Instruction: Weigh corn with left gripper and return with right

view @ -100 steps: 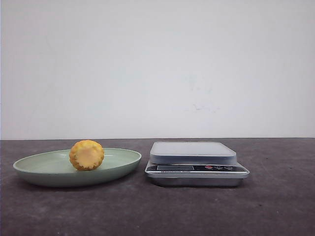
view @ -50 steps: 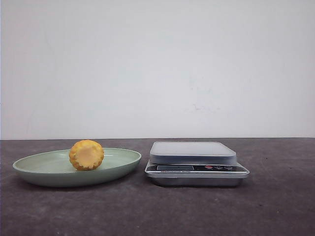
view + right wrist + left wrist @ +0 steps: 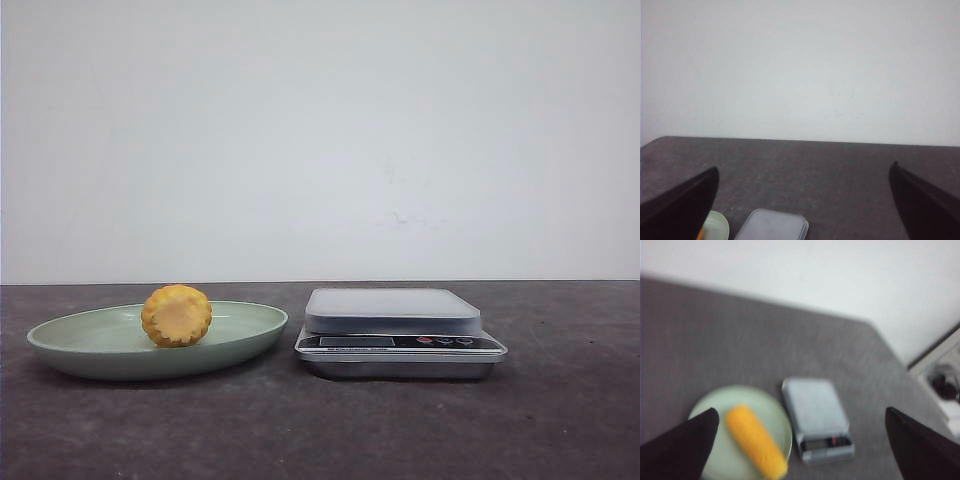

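The yellow-orange corn (image 3: 176, 315) lies in a pale green plate (image 3: 245, 330) on the left of the table, its paler cut end facing the front camera. A silver kitchen scale (image 3: 392, 312) with an empty grey platform stands right of the plate. In the blurred left wrist view the corn (image 3: 756, 441) lies lengthwise in the plate (image 3: 782, 415) beside the scale (image 3: 815, 407). My left gripper (image 3: 801, 440) is open and empty, high above them. My right gripper (image 3: 804, 202) is open and empty, with the scale (image 3: 772, 225) and the plate's rim (image 3: 719, 226) below it. Neither gripper shows in the front view.
The dark grey table (image 3: 560, 420) runs back to a white wall (image 3: 320, 140). In the left wrist view the table's edge and some white equipment (image 3: 945, 382) show beyond the scale's side.
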Motion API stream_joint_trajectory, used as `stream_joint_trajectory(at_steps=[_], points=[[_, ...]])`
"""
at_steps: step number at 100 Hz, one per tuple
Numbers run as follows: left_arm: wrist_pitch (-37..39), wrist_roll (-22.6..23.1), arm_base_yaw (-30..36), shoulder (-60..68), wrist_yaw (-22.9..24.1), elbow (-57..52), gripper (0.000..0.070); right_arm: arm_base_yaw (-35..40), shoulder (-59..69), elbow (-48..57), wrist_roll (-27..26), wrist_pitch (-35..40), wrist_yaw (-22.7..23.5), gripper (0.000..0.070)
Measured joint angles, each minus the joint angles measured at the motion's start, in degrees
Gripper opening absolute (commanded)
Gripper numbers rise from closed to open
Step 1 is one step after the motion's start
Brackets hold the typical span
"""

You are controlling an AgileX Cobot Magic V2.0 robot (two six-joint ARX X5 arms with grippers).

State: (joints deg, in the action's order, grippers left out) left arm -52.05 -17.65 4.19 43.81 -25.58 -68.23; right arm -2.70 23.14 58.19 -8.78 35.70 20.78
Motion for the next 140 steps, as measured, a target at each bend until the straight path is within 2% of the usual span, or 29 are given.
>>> stream_joint_trajectory(at_steps=[10,23,37,58,79,83,86,100,117,140], points=[[-3.28,-0.07,1.27,6.19,0.13,0.00,0.0676,0.00,0.00,0.00,0.00,0.46,-0.50,0.0700],[-2.51,-1.62,2.56,16.17,0.20,0.00,0.0669,0.00,0.00,0.00,0.00,1.46,-1.49,0.0700],[1.79,-2.99,4.83,27.08,0.20,0.00,0.0578,0.00,0.00,0.00,0.00,2.62,-1.46,0.0700],[5.31,-4.39,9.05,43.54,0.20,0.00,0.0580,0.00,0.00,0.00,0.00,5.03,-1.51,0.0700],[8.17,-4.42,12.26,54.14,1.09,0.00,0.0572,0.35,0.00,0.00,0.02,5.49,-1.51,0.0700],[8.57,-4.44,12.72,55.45,1.25,0.00,0.0524,0.52,0.00,0.00,0.02,5.53,-1.51,0.0700],[8.83,-4.44,13.09,56.22,1.25,0.00,0.0457,0.70,0.00,0.00,0.02,5.64,-1.53,0.0700],[10.21,-4.46,15.28,57.20,1.51,0.00,0.0000,1.09,0.00,0.00,0.02,6.75,-1.62,0.0700],[11.50,-3.50,17.33,57.20,2.01,-0.11,0.0010,1.14,0.00,-0.15,0.02,7.04,-3.04,0.0700],[8.79,-1.77,18.18,56.41,0.07,-5.88,0.0010,1.88,0.00,-0.50,0.04,8.04,-4.55,0.0700]])
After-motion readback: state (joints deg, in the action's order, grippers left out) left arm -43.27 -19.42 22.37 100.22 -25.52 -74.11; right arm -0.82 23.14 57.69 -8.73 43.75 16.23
